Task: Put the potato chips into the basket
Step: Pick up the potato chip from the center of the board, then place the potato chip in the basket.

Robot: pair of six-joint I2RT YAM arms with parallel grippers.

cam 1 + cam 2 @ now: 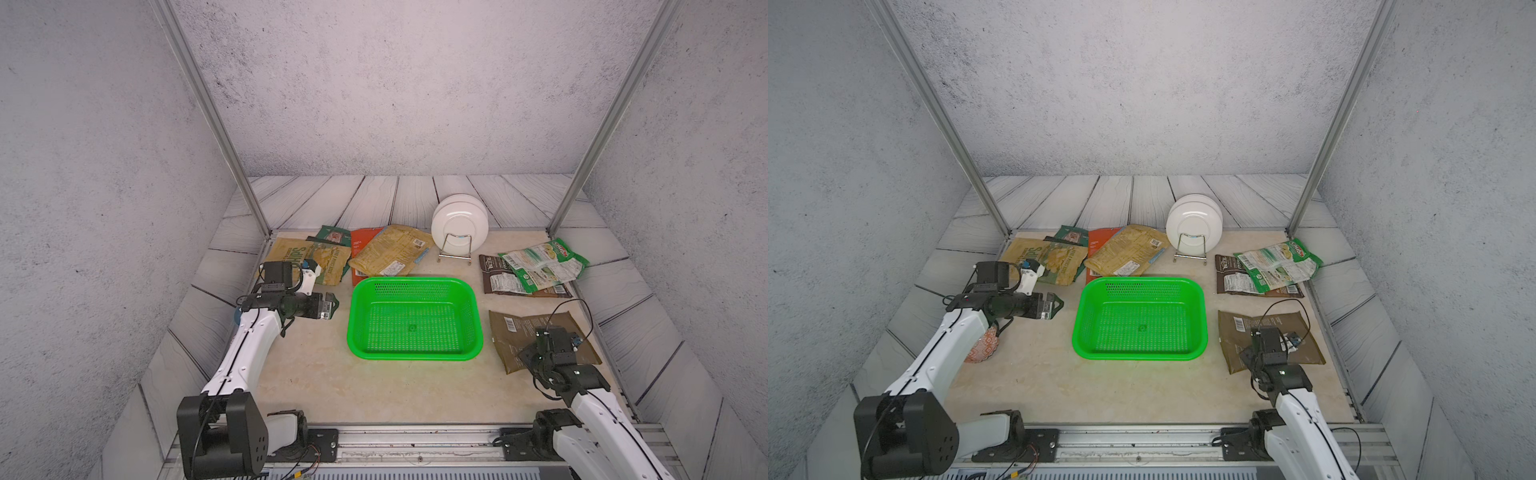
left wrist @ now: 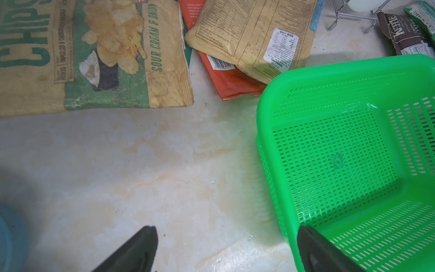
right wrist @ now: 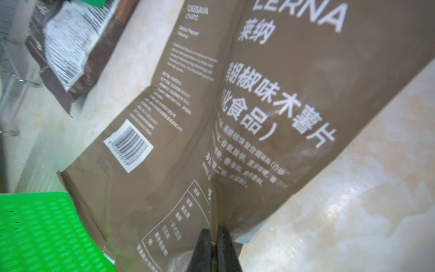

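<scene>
The green basket (image 1: 415,282) (image 1: 1142,282) stands mid-table with nothing in it. Right of it lies an olive-brown bag of potato chips (image 1: 519,332) (image 3: 259,106). My right gripper (image 3: 213,229) is shut on a pinched fold at this bag's near edge. The left gripper (image 1: 332,305) (image 2: 227,229) hangs open just left of the basket (image 2: 270,113), holding nothing. More chip bags lie behind: mustard-yellow (image 1: 328,259) (image 2: 94,58), yellow (image 1: 390,249), orange-red (image 1: 359,243), dark green (image 1: 332,235). At the back right are a green-white bag (image 1: 544,262) and a brown one (image 1: 492,274).
White plates (image 1: 459,226) stand in a wire rack behind the basket. A patterned bowl (image 1: 982,347) with a blue inside (image 2: 9,237) sits under my left arm. Metal frame posts rise at both back corners of the table.
</scene>
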